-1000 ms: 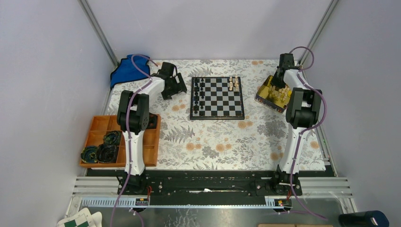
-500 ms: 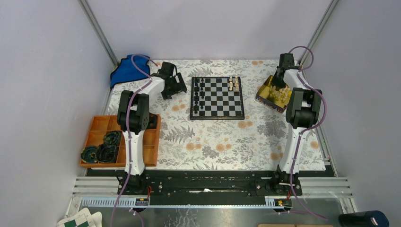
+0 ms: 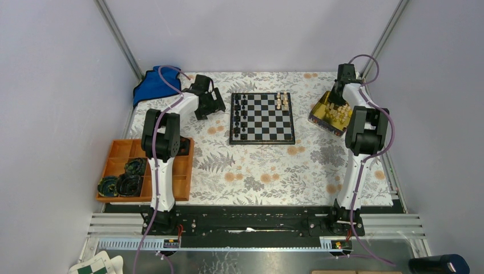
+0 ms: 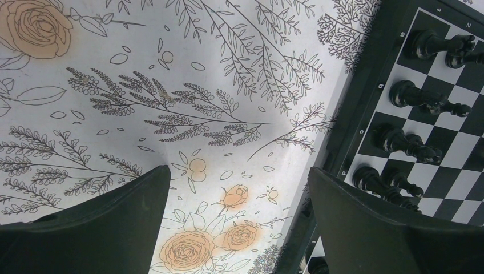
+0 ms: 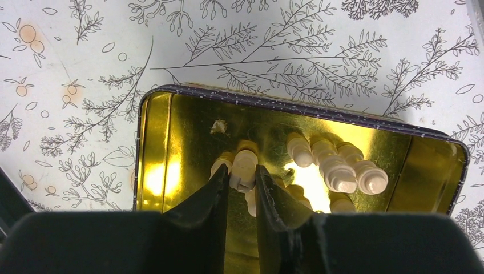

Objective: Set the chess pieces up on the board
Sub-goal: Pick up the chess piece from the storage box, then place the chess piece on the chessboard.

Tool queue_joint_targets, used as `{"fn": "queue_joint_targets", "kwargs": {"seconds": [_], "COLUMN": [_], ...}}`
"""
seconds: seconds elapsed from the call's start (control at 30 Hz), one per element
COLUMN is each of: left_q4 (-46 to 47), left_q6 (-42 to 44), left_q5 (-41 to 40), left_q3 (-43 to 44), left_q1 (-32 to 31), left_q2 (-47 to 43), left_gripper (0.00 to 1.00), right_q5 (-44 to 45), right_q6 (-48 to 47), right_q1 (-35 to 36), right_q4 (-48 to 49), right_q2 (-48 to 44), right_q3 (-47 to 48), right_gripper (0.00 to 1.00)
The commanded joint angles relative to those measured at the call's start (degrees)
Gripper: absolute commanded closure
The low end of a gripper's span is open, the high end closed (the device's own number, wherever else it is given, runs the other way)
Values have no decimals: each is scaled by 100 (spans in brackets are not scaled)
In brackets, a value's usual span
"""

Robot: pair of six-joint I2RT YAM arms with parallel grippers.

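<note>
The board (image 3: 262,118) lies at the back middle of the flowered table. Black chess pieces (image 3: 240,117) stand along its left side, and a few pale ones (image 3: 282,100) stand at its far right. My left gripper (image 3: 220,103) hangs open just left of the board; in the left wrist view its jaws (image 4: 240,171) hold nothing, with the board's black border (image 4: 365,91) and black pieces (image 4: 411,94) to the right. My right gripper (image 5: 242,170) reaches into the gold tin (image 5: 154,142), shut on a pale chess piece (image 5: 245,160). More pale pieces (image 5: 337,168) lie beside it.
An orange compartment tray (image 3: 120,151) with dark round objects (image 3: 128,182) sits at the left by the left arm. A blue cloth (image 3: 149,83) lies in the back left corner. A green-and-white checkered folded thing (image 3: 97,265) lies below the table's near edge.
</note>
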Motion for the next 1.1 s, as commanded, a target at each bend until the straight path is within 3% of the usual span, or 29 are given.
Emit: {"fn": "queue_joint_targets", "kwargs": {"seconds": [0.0,0.37,0.63,0.83,1.07], "left_q4": [26,21,87,89,88], "left_q6": [-52,-42,-70,-85,-73], "left_q5": [28,7,5,-26,-74], "left_q3": [-74,-133,-243,-212,-237], "left_q1": [39,37,-18,-160,-286], "left_q2": [-2,-126,-280,-315,-352], "left_gripper": [1,1,1,1,1], "right_q5": [141,61,-549,-931,-1113], "right_q6": [-87,-179,-281,-577,-793], "right_q1": [-9,-9,127,567,1560], "right_q4": [93,76,-330,-940,-1188], "right_q2": [-554,-860,-1447,-1911,-2493], "right_q3": [118,102,-38,-273,-1089], "right_gripper": [100,100,100,100,100]}}
